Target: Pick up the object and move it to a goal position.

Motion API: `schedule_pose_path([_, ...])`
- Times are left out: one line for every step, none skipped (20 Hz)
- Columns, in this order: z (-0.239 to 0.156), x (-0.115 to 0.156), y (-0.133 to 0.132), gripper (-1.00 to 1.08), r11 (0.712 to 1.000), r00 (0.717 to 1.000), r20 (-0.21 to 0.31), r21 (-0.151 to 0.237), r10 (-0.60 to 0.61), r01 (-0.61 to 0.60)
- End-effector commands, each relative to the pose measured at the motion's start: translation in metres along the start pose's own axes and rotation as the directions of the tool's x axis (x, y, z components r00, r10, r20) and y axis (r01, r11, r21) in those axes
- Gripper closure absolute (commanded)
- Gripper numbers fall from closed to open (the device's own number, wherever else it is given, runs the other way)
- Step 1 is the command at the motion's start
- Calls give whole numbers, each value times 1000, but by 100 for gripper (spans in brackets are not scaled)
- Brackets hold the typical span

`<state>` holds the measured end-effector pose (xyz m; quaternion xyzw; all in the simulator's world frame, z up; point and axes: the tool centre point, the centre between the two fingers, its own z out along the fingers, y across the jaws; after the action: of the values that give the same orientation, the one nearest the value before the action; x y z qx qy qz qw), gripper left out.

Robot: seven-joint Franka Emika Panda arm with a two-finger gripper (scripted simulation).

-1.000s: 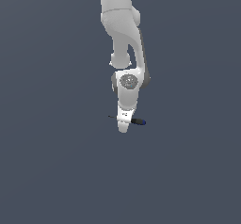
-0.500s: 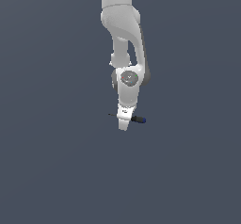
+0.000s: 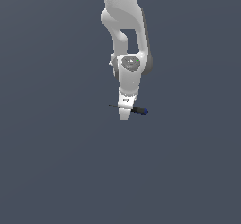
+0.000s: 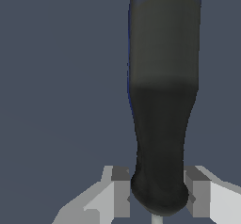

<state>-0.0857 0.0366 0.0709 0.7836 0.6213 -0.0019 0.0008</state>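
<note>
The white two-fingered gripper (image 3: 124,115), mid-frame, clamps the small black, blue-ended screwdriver (image 3: 137,110) crosswise, its long axis level.

No text to read — the hand (image 3: 124,113) bears only a blurred mark.

screwdriver (image 3: 137,110): 1 | gripper (image 3: 124,115): 1 | arm (image 3: 124,25): 1

Open grey surface (image 3: 56,162) on every side of the gripper (image 3: 124,116), nothing standing on the exterior view's left or right, the space between the fingers (image 4: 120,190) filled by the screwdriver (image 4: 162,100), its handle and shaft jutting out to either side
</note>
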Motion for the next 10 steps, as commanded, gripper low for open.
schedule_pose_path([-17,-1,-9,108,1000,1000,1,-1,0,0])
schedule_pose_path([-24,-1,-13,108,1000,1000,1,-1,0,0])
schedule_pose_path([-31,-2,-17,108,1000,1000,1,-1,0,0])
schedule_pose_path([-39,-2,-20,108,1000,1000,1,-1,0,0])
schedule_pose_path([-46,-2,-24,108,1000,1000,1,-1,0,0])
schedule_pose_path([-52,-2,-28,108,1000,1000,1,-1,0,0])
schedule_pose_path([-58,-2,-31,108,1000,1000,1,-1,0,0])
schedule_pose_path([-64,-3,-34,108,1000,1000,0,-1,0,0])
schedule_pose_path([-70,-3,-37,108,1000,1000,0,-1,0,0])
schedule_pose_path([-75,-3,-39,108,1000,1000,-1,-1,0,0])
